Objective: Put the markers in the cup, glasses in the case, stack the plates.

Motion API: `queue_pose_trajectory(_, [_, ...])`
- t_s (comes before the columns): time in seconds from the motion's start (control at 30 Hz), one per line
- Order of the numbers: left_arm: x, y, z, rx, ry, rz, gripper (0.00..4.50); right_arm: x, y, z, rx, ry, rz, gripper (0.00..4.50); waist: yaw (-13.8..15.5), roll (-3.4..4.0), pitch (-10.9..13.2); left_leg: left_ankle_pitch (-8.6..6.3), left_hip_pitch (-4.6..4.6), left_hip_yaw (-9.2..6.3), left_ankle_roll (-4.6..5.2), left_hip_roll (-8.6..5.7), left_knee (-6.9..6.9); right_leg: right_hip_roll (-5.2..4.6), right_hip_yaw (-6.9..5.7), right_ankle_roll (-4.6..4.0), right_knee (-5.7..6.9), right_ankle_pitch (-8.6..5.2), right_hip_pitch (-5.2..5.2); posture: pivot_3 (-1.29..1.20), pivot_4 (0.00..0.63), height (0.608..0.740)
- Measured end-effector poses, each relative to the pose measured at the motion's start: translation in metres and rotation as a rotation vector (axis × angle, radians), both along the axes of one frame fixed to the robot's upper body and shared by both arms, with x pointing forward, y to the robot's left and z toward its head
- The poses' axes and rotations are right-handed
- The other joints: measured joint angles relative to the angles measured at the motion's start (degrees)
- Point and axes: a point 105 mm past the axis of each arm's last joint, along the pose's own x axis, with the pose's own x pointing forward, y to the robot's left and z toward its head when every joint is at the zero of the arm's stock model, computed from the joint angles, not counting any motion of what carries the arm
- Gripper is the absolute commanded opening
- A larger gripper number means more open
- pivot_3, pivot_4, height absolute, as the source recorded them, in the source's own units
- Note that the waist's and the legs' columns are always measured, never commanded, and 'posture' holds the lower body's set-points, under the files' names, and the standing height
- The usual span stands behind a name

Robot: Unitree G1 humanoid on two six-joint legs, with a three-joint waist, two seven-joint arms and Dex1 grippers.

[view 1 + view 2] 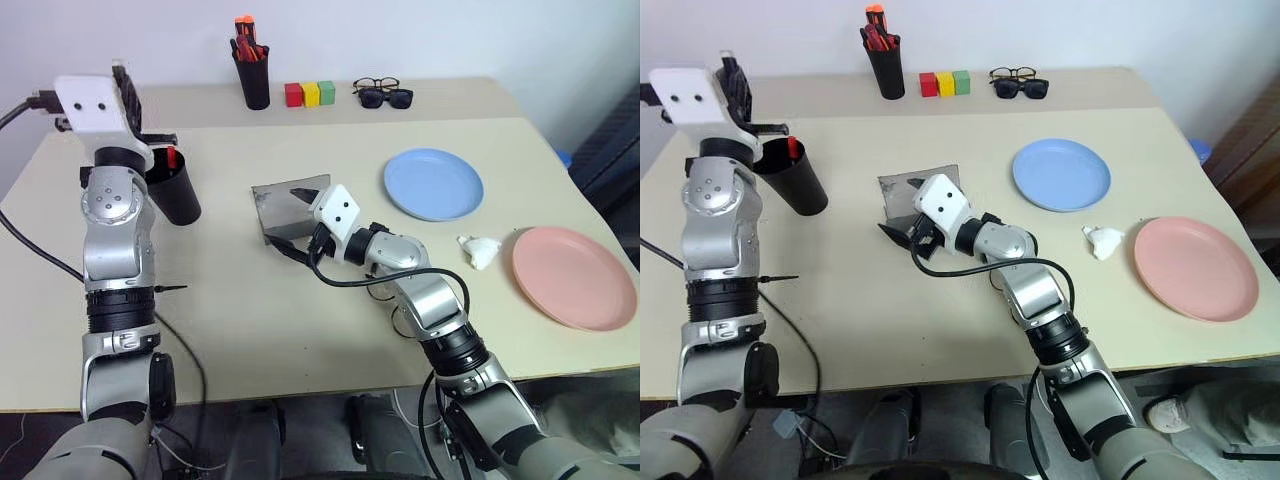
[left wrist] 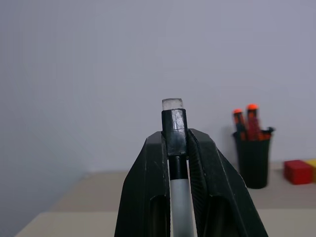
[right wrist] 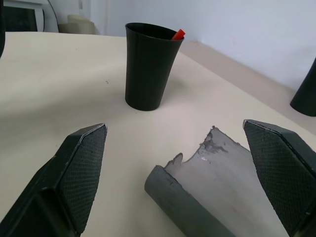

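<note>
Left fingers [image 2: 148, 187]: clamped on white marker [image 2: 180, 197], raised above cup [image 1: 172, 190].
Right fingers [image 3: 74, 182]: spread wide at open case [image 3: 207, 192].
Cup: red marker [image 3: 178, 34] inside, seemingly leaning.

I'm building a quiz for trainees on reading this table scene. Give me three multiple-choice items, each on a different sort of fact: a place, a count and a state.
1. Where is the red marker?
A. inside the black cup
B. on the blue plate
C. beside the colored blocks

2. How many colored blocks stand in the row at the back of the table?
A. two
B. three
C. five

3. What state is the left hand in?
A. open and empty
B. shut on the white marker
C. shut on the glasses

Answers:
1. A: the red marker pokes out of the rim of the black cup.
2. B: the blocks are one red, one yellow, one green.
3. B: the left hand has its fingers pressed on either side of the white marker, black cap upward.
</note>
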Motion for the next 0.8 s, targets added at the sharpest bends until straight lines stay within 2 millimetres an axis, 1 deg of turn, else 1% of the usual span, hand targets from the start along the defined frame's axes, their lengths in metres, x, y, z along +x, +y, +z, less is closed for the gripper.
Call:
queue_pose_trajectory(0.3, [0.013, 0.009, -0.032, -0.004, 0.052, 0.011, 0.03, 0.0, 0.0, 0.0, 0.001, -0.001, -0.003, 4.5, -0.18, 0.0, 0.0, 0.0, -0.01, 0.0, 0.0, 0.0, 0.0, 0.0, 0.0, 0.0, 0.01, 0.0, 0.0, 0.0, 0.15, 0.74])
queue_pose_trajectory(0.4, [0.016, 0.005, -0.039, -0.013, 0.067, -0.009, 1.41, 0.0, 0.0, 0.0, 0.001, -0.001, -0.004, 4.5, -0.16, 0.0, 0.0, 0.0, -0.01, 0.0, 0.0, 0.0, 0.0, 0.0, -0.01, 0.0, 0.02, 0.0, 0.0, 0.0, 0.15, 0.74])
queue_pose_trajectory(0.53, [0.017, 0.002, -0.041, -0.015, 0.066, -0.017, 3.49, 0.0, 0.0, 0.0, 0.0, -0.001, -0.004, 4.5, -0.19, 0.0, 0.0, 0.0, 0.0, -0.01, 0.0, 0.0, 0.0, 0.01, -0.01, 0.0, 0.02, 0.0, 0.0, 0.0, 0.15, 0.74])
queue_pose_trajectory(0.57, [0.017, 0.002, -0.041, -0.018, 0.065, -0.019, 3.94, 0.0, 0.0, 0.0, 0.0, -0.001, -0.004, 4.5, -0.19, 0.0, 0.0, 0.0, 0.0, 0.0, 0.0, 0.0, 0.0, 0.01, -0.01, 0.0, 0.02, 0.0, 0.0, 0.0, 0.15, 0.74])
queue_pose_trajectory(0.67, [0.016, -0.003, -0.041, -0.044, 0.05, -0.057, 3.94, 0.0, -0.001, 0.0, -0.001, -0.001, -0.004, 4.5, -0.18, 0.0, 0.0, 0.0, -0.01, 0.0, 0.0, 0.0, 0.0, 0.0, -0.01, 0.0, 0.02, 0.0, 0.0, 0.0, 0.15, 0.74])
queue_pose_trajectory(0.73, [0.012, -0.014, -0.033, -0.065, 0.013, -0.147, 3.94, 0.001, -0.003, -0.001, -0.008, -0.002, -0.008, 4.5, -0.17, 0.0, 0.0, 0.0, -0.01, 0.0, -0.01, 0.01, 0.0, 0.0, -0.01, 0.0, 0.01, 0.0, 0.0, 0.0, 0.15, 0.74])
queue_pose_trajectory(0.8, [0.006, -0.035, -0.024, -0.049, 0.002, -0.292, 3.94, 0.002, -0.007, -0.002, -0.028, -0.004, -0.007, 4.5, -0.16, 0.0, 0.0, 0.0, -0.01, 0.0, 0.0, 0.0, 0.0, -0.01, 0.0, 0.0, 0.01, 0.0, 0.0, 0.0, 0.15, 0.74])
